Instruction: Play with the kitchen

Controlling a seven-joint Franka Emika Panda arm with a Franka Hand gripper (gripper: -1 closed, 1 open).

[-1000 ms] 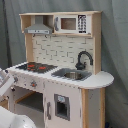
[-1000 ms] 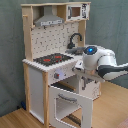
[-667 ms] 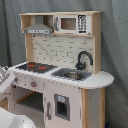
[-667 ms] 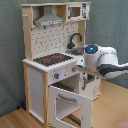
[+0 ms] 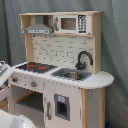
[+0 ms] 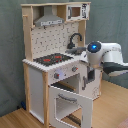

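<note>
Where second exterior view looks, kitchen [image 6: 50,60] oven door [image 6: 67,105] hangs open

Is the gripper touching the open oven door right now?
No. In the second exterior view the gripper hangs well above the oven door, by the counter's front edge.

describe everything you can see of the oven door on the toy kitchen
The oven door is a white panel with a rectangular window and a grey bar handle near its top edge. In the second exterior view it stands swung open, upright and out sideways from the kitchen front below the hob. The gripper hangs well above its upper edge, not touching it.
</note>
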